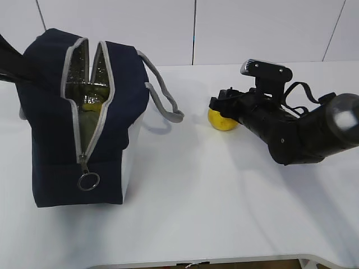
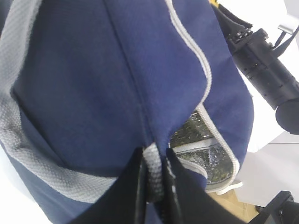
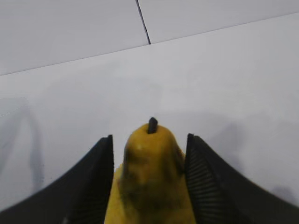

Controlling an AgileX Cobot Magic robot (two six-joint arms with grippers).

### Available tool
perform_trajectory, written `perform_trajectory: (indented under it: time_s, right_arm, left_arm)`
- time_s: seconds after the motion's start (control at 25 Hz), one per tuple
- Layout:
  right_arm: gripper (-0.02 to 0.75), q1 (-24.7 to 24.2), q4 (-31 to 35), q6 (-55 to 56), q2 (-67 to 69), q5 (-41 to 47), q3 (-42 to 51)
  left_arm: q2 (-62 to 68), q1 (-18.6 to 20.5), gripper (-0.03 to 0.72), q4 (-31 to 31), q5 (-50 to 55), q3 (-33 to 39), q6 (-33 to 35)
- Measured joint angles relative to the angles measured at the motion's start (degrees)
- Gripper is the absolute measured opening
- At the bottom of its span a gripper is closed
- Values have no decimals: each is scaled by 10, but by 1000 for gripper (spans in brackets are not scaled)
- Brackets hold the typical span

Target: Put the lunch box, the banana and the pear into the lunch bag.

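1. Exterior view: the lunch bag [image 1: 84,117] stands on the left of the white worktop [image 1: 224,202], its zipper open, and something yellow shows inside. Its ring pull [image 1: 88,181] hangs low on the front. The pear [image 1: 222,119] lies on the worktop well to the right, with the right end effector [image 1: 220,103] low around it.
2. Left wrist view: the left end effector [image 2: 153,179] is pinched tight on the grey webbing handle [image 2: 153,172] of the bag; silver lining [image 2: 198,140] shows through the opening.
3. Right wrist view: the right end effector's fingers [image 3: 93,186] flank the pear, stem [image 3: 152,125] pointing away; whether they touch it I cannot tell.
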Motion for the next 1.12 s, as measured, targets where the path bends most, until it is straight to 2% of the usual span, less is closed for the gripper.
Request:
perform_trajectory:
  time_s: [0.12, 0.24, 1.12]
  right_arm:
    - [314, 0, 0, 0, 0, 0, 0]
    - [279, 0, 0, 0, 0, -1, 0]
    - [262, 0, 0, -35, 0, -2, 0]
  left_arm:
    - [0, 0, 11, 0, 0, 0, 0]
    - [0, 0, 11, 0, 0, 0, 0]
    - [0, 0, 11, 0, 0, 0, 0]
